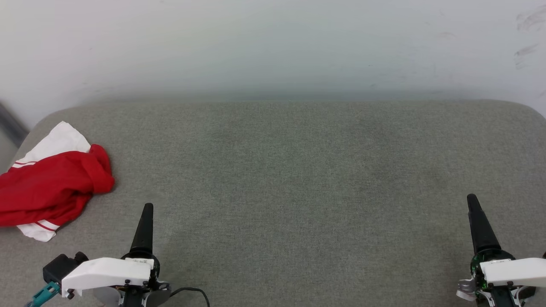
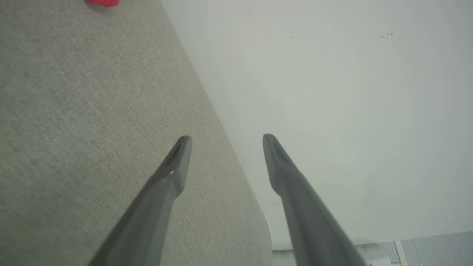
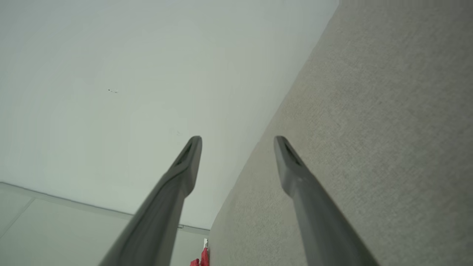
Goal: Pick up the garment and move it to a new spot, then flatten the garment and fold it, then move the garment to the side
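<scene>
The garment (image 1: 51,187), a red T-shirt with white sleeves and striped trim, lies crumpled at the far left edge of the grey fabric surface (image 1: 290,179). A sliver of its red cloth (image 2: 103,3) peeks in at the top of the left wrist view, and a red bit (image 3: 201,256) at the bottom of the right wrist view. My left gripper (image 1: 147,209) hovers at the lower left, to the right of the garment and apart from it, open and empty (image 2: 225,142). At the lower right, my right gripper (image 1: 472,200) is open and empty too (image 3: 238,142).
The grey upholstered surface ends at a pale wall (image 1: 273,42) behind it, with rounded corners at back left and back right. A dark cable (image 1: 192,292) runs by my left wrist. Pale floor (image 3: 22,221) lies beyond the surface's left end.
</scene>
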You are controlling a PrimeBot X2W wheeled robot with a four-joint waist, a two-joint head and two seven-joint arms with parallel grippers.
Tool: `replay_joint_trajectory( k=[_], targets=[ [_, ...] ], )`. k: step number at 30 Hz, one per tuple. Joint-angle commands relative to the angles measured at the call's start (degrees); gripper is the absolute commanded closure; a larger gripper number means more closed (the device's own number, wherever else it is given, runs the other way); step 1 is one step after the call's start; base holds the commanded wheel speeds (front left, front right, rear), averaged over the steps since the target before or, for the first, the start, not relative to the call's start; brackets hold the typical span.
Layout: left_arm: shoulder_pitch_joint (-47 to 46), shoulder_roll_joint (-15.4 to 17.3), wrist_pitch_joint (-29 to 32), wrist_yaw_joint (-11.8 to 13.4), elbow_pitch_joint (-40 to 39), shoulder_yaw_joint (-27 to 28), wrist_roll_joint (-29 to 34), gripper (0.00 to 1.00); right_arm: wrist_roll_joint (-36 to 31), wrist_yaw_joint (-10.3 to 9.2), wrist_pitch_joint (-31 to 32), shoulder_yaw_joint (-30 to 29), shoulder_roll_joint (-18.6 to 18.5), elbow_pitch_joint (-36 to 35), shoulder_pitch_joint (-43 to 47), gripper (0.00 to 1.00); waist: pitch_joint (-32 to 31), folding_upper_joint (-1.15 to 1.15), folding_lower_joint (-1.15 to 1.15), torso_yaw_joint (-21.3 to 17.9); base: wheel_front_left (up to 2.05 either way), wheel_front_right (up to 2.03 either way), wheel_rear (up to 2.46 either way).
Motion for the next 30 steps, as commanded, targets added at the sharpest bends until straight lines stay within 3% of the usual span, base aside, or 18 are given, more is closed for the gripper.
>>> replay_joint_trajectory(
  k=[1,13,30],
  targets=[
    [-0.61,0.16,-0.77,0.79,-1.67,-0.53,3.68,0.0,-3.78,0.0,-0.8,0.02,-0.06,-2.18,-0.14,0.0,0.02,0.0,0.0,0.0,0.0,0.0,0.0],
    [0.2,0.19,-3.42,3.48,-3.4,-2.75,17.81,0.0,-20.33,0.0,-3.49,1.46,-0.05,-5.98,1.51,0.0,0.14,0.0,0.0,-0.05,0.0,0.0,0.0],
    [1.38,0.22,-6.48,5.34,-4.67,-4.9,31.38,0.0,-35.0,0.0,-6.56,2.37,-0.04,-7.03,3.76,0.0,0.32,0.0,0.0,-0.01,0.0,0.0,0.0]
  ],
)
